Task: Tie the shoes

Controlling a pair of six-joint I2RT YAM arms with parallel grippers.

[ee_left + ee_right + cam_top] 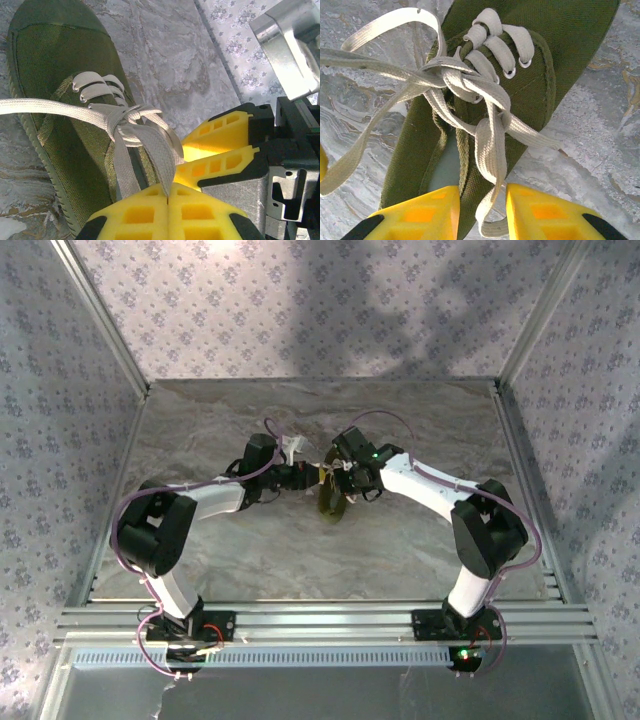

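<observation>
A small olive-green shoe (331, 502) lies mid-table between both arms. In the left wrist view the shoe (55, 100) has cream laces (125, 122) knotted over its eyelets, and my left gripper (168, 196) is shut on a loop of lace that rises to the knot. The right gripper's yellow fingers (220, 145) show just beyond it. In the right wrist view the shoe (540, 95) fills the middle, its laces (465, 82) tangled in a loose knot. My right gripper (482, 210) is open, a hanging lace loop (490, 150) dangling between its fingers, untouched.
The marbled grey tabletop (250, 560) is bounded by patterned walls (300, 300) and an aluminium frame rail (320, 625) at the near edge. Lace runs through the air to my left gripper to the left of the shoe.
</observation>
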